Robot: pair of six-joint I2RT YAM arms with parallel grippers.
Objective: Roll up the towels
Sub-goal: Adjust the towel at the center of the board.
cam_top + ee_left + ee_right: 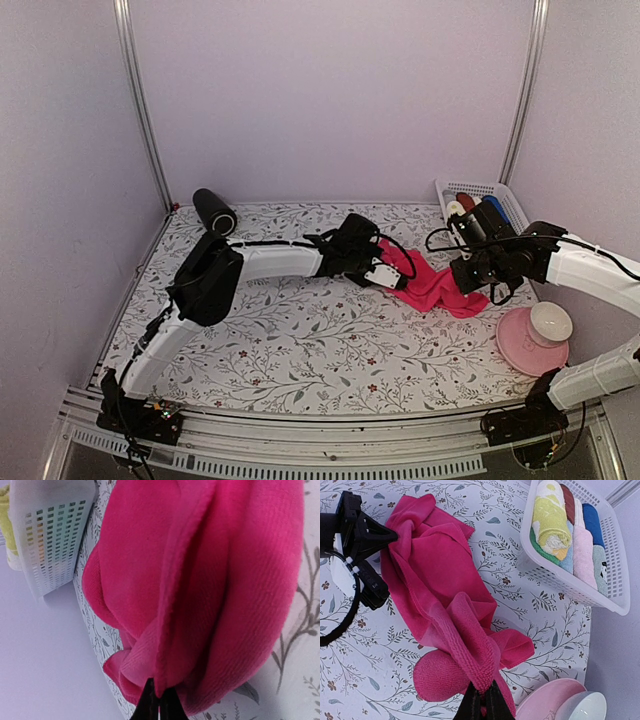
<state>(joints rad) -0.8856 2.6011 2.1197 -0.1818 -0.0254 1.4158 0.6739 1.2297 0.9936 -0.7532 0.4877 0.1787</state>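
Lying crumpled on the surface [300, 340], the pink towel [432, 287] is soft, light and floppy, so its edges are the best hold. The left gripper [159, 706] is closed on one end and the right gripper [484, 705] is closed on the other. A basket [570, 580] of rolled towels [551, 520] and a plate [512, 352] stand near.

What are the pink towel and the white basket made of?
The pink towel looks like soft, fuzzy cloth, maybe microfibre: it bunches in folds and shows a fine ribbed nap. The white basket looks like stiff matte plastic: thin walls with neat rows of little holes.
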